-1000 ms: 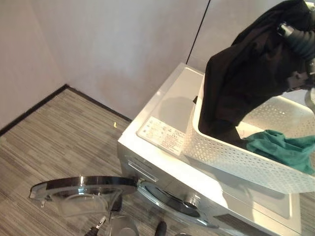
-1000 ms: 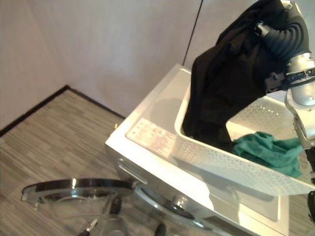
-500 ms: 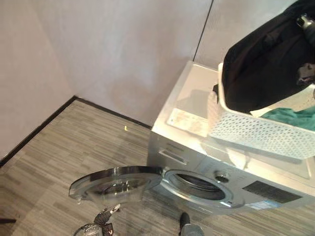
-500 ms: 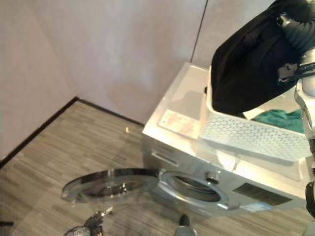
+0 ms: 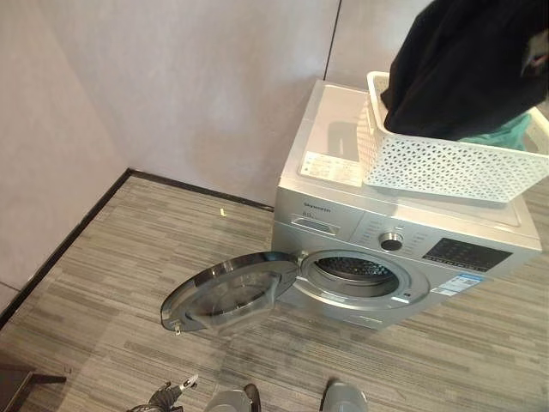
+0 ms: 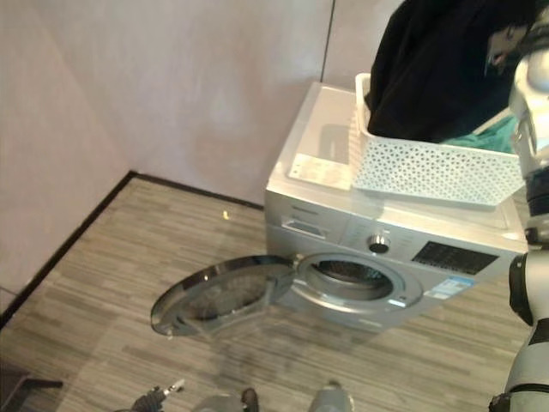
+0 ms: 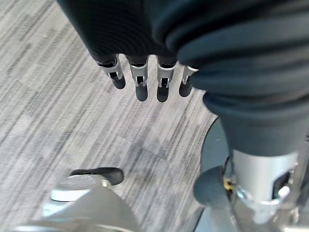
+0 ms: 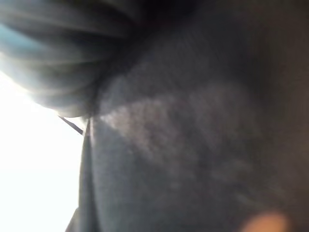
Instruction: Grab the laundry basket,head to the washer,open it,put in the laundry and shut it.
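Washer: silver-grey with a white top. Basket: white, perforated; cloth black, second cloth teal. Floor: grey, striped wood-grain.

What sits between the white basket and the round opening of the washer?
In the left eye view, the washer's control panel with its dial lies between the basket and the opening.

A grey striped plank floor met pale walls along a dark skirting strip. A small yellowish scrap lay near the far wall.
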Available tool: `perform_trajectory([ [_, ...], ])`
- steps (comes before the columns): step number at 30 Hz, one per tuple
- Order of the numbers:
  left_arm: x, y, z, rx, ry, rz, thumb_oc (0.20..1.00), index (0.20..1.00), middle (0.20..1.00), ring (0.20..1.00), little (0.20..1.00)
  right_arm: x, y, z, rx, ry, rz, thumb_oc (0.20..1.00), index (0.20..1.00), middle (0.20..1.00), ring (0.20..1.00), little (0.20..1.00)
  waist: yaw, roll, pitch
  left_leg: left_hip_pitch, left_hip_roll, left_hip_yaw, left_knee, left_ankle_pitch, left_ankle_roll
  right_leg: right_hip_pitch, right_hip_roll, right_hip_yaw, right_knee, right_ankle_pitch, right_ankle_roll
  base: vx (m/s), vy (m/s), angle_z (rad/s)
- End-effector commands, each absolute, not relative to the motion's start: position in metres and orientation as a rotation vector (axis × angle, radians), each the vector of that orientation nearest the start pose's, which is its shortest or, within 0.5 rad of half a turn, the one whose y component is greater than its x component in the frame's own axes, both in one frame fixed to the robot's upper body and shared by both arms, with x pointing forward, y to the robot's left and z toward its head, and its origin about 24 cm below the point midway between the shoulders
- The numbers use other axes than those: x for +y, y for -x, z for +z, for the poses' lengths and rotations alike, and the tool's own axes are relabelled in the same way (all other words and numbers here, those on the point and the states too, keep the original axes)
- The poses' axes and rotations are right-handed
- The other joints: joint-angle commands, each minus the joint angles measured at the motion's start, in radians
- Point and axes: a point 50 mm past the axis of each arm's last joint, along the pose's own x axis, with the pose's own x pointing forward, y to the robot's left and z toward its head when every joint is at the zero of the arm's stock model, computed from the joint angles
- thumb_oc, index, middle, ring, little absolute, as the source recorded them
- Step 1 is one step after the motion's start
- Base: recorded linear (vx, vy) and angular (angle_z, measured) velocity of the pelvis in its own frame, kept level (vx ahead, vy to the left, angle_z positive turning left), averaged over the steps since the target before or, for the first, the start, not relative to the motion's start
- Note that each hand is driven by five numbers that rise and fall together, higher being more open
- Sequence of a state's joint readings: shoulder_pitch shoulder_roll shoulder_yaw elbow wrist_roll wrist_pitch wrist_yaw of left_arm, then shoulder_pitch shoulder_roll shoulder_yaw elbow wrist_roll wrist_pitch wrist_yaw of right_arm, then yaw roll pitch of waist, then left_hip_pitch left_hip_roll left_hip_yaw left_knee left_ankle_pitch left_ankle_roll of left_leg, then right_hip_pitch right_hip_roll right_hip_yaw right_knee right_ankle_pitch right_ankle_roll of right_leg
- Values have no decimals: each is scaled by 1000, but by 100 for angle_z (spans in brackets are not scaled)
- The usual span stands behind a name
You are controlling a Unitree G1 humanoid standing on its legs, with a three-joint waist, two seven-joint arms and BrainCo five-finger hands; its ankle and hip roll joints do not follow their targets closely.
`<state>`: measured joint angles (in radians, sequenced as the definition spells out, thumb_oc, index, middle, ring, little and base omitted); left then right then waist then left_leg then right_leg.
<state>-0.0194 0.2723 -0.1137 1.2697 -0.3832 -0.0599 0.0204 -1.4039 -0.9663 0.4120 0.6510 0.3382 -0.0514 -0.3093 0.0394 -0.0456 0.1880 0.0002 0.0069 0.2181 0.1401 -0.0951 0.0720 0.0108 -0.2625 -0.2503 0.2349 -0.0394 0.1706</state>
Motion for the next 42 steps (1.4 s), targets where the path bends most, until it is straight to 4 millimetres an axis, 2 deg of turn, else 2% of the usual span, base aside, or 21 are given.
perform_trajectory([
  [1, 252, -100, -150, 1076, -139, 208, 1000, 1000, 1000, 1000, 1000, -251, -314, 465, -993, 492, -528, 200, 200, 200, 200, 200, 54, -61, -155, 46, 35, -77, -94, -26, -77, 16, 25, 22, -176, 49, -3, -78, -171, -64],
  [3, 247, -121, -140, 965, -195, 133, 1000, 1000, 1000, 1000, 1000, -254, -312, 471, -997, 492, -548, 200, 200, 200, 200, 200, 60, -68, -167, 38, 52, -80, -109, -7, -91, 27, 43, 21, -222, 49, -4, -41, -132, -41],
  [4, 247, -121, -140, 965, -195, 132, 1000, 1000, 1000, 1000, 1000, -254, -312, 472, -997, 493, -548, 200, 200, 200, 200, 200, 61, -67, -167, 39, 53, -80, -111, -6, -92, 29, 44, 20, -226, 51, -5, -43, -94, -16],
  [5, 247, -137, -130, 878, -237, 95, 1000, 1000, 1000, 1000, 1000, -256, -308, 475, -1002, 512, -563, 200, 200, 200, 200, 200, 63, -70, -168, 35, 62, -83, -117, 4, -100, 33, 50, 14, -240, 50, -6, -62, -147, 5],
  [6, 243, -165, -105, 709, -291, 21, 1000, 1000, 1000, 1000, 1000, -261, -301, 484, -1015, 526, -595, 200, 200, 200, 200, 200, 68, -74, -174, 26, 80, -92, -135, 25, -116, 53, 64, -12, -282, 50, -8, -82, -179, 19],
  [9, 245, -200, -51, 431, -378, -59, 1000, 1000, 1000, 1000, 1000, -264, -292, 495, -1039, 561, -622, 200, 200, 200, 200, 200, 74, -69, -176, 21, 99, -107, -154, 43, -130, 74, 80, -31, -315, 45, -12, -41, -125, 33],
  [10, 246, -207, -32, 346, -408, -79, 1000, 1000, 1000, 1000, 1000, -263, -290, 498, -1044, 564, -626, 200, 200, 200, 200, 200, 77, -65, -178, 28, 106, -110, -157, 40, -134, 81, 87, -35, -317, 36, -12, -36, -52, 34],
  [11, 247, -206, -32, 347, -409, -77, 1000, 1000, 1000, 1000, 1000, -263, -290, 498, -1045, 562, -625, 200, 200, 200, 200, 200, 75, -67, -177, 25, 104, -110, -157, 46, -134, 79, 86, -35, -318, 41, -13, -28, -65, 19],
  [12, 247, -219, 4, 187, -496, -108, 1000, 1000, 1000, 1000, 1000, -260, -291, 501, -1047, 586, -623, 200, 200, 200, 200, 200, 77, -64, -183, 23, 111, -114, -164, 54, -139, 79, 90, -42, -321, 37, -15, -35, -47, 8],
  [14, 244, -230, 54, -23, -629, -149, 1000, 1000, 1000, 1000, 1000, -263, -293, 502, -1015, 599, -633, 200, 200, 200, 200, 200, 78, -59, -188, 30, 118, -115, -169, 57, -144, 84, 95, -45, -322, 32, -17, -10, -29, 3],
  [15, 244, -230, 54, -23, -629, -147, 1000, 1000, 1000, 1000, 1000, -263, -293, 502, -1015, 598, -632, 200, 200, 200, 200, 200, 77, -59, -189, 29, 118, -115, -169, 59, -144, 83, 95, -45, -322, 33, -17, 0, 0, 0],
  [16, 242, -234, 77, -121, -665, -150, 1000, 1000, 1000, 1000, 1000, -263, -299, 498, -983, 608, -628, 200, 200, 200, 200, 200, 78, -57, -192, 33, 121, -114, -171, 59, -146, 86, 98, -44, -322, 31, -18, 0, 0, 0],
  [17, 234, -237, 110, -275, -689, -158, 1000, 1000, 1000, 1000, 1000, -255, -308, 495, -959, 602, -593, 200, 200, 200, 200, 200, 74, -55, -203, 38, 122, -114, -180, 63, -147, 87, 101, -40, -322, 28, -20, 0, 0, 0],
  [19, 228, -238, 125, -343, -687, -167, 1000, 1000, 1000, 1000, 1000, -249, -313, 494, -947, 607, -567, 200, 200, 200, 200, 200, 69, -52, -209, 43, 123, -113, -183, 64, -149, 90, 103, -38, -322, 26, -20, 0, 0, 0],
  [20, 218, -248, 150, -451, -674, -187, 1000, 1000, 1000, 1000, 1000, -236, -324, 489, -923, 592, -517, 200, 200, 200, 200, 200, 60, -44, -218, 54, 124, -112, -188, 65, -150, 94, 105, -35, -322, 24, -21, 0, 0, 0],
  [26, 172, -292, 221, -702, -587, -259, 1000, 1000, 1000, 1000, 1000, -195, -345, 482, -877, 565, -394, 200, 200, 200, 200, 200, 33, -27, -241, 70, 122, -110, -201, 74, -155, 98, 105, -31, -322, 29, -24, 0, 0, 0],
  [27, 172, -292, 221, -704, -587, -261, 1000, 1000, 1000, 1000, 1000, -195, -344, 482, -878, 565, -396, 200, 200, 200, 200, 200, 35, -27, -239, 70, 122, -111, -202, 74, -155, 98, 105, -31, -322, 29, -24, 0, 0, 0],
  [28, 154, -305, 238, -739, -525, -285, 1000, 1000, 1000, 1000, 1000, -179, -353, 475, -851, 572, -350, 200, 200, 200, 200, 200, 22, -20, -248, 74, 119, -108, -207, 76, -154, 97, 105, -27, -322, 31, -24, 0, 0, 0],
  [30, 132, -324, 248, -723, -455, -321, 1000, 1000, 1000, 1000, 1000, -165, -360, 469, -823, 570, -307, 200, 200, 200, 200, 200, 17, -13, -248, 78, 116, -105, -213, 80, -153, 96, 104, -24, -322, 34, -23, 0, 0, 0],
  [36, 79, -365, 241, -538, -330, -405, 1000, 1000, 1000, 1000, 1000, -132, -370, 458, -788, 587, -235, 200, 200, 200, 200, 200, -3, 8, -243, 75, 107, -106, -224, 91, -151, 86, 102, -21, -322, 45, -20, -3, 6, -1],
  [42, 51, -381, 240, -468, -322, -402, 1000, 1000, 1000, 1000, 1000, -118, -368, 462, -802, 582, -204, 200, 200, 200, 200, 200, -12, 12, -241, 70, 104, -107, -227, 95, -153, 81, 100, -23, -322, 48, -18, -2, 1, -3],
])
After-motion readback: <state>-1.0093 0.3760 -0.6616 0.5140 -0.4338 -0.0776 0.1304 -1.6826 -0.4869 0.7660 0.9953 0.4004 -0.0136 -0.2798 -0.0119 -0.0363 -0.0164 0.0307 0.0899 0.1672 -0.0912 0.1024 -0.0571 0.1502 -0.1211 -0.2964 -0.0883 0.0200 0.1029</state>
